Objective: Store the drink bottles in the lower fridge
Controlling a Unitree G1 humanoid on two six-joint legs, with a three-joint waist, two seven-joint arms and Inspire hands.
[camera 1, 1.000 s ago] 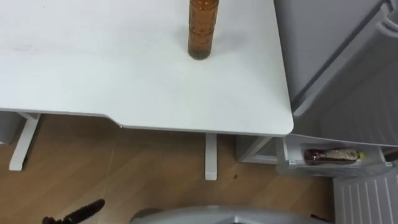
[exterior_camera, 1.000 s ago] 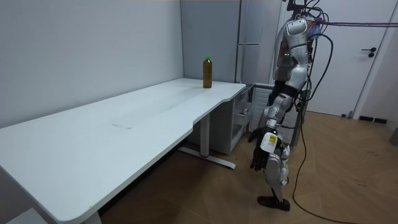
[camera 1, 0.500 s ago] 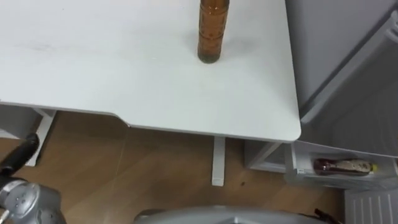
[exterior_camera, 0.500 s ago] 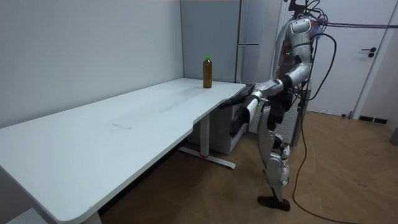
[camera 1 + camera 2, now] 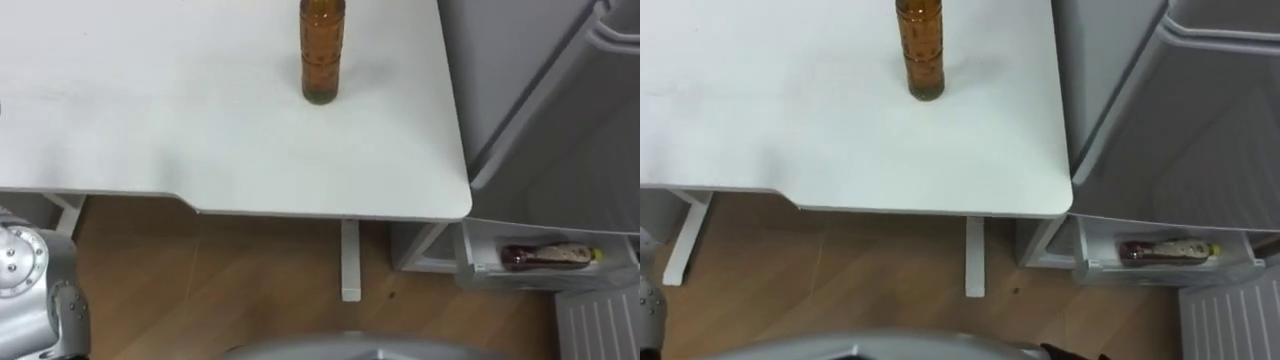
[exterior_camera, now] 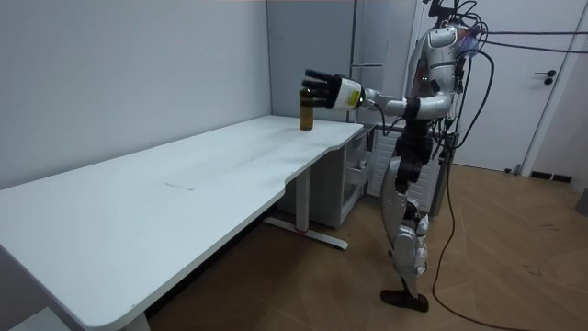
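One brown bottle (image 5: 322, 55) stands upright on the white table (image 5: 150, 110), toward the table's right side and near the fridge (image 5: 540, 90). A second bottle (image 5: 548, 256) lies on its side in a low white shelf of the open fridge. The robot stands at the table's end. Its left robot hand (image 6: 322, 89) is raised level with the brown bottle's top, fingers spread, holding nothing.
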